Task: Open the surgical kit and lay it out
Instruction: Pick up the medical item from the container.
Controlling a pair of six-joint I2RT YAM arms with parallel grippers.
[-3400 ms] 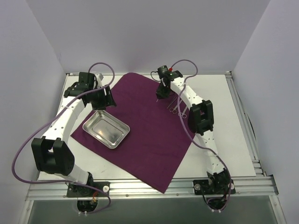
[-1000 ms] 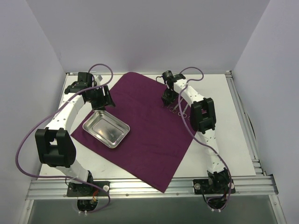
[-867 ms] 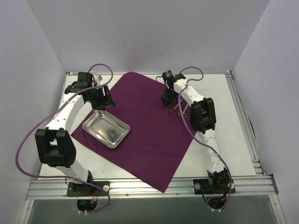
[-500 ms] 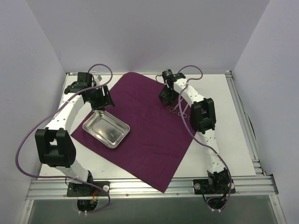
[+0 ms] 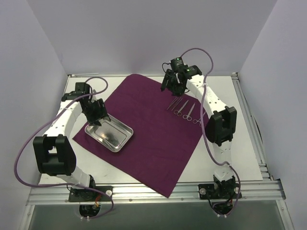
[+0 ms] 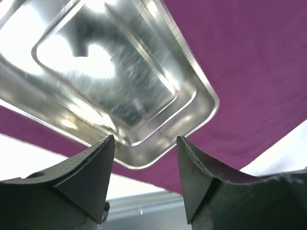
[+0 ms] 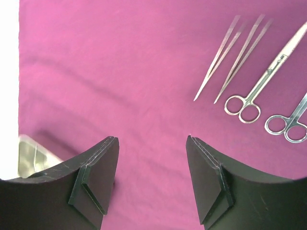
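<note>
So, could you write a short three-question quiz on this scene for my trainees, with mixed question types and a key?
1. True or false: an instrument lies in the steel tray.
2. Where are the instruments? A) in the tray B) side by side on the purple cloth C) clamped in a gripper
3. Fill in: the gripper hanging over the tray is the ____ one.

Key
1. False: the tray is empty.
2. B.
3. Left: the left gripper is open above the tray, and the right gripper is open above the cloth.
</note>
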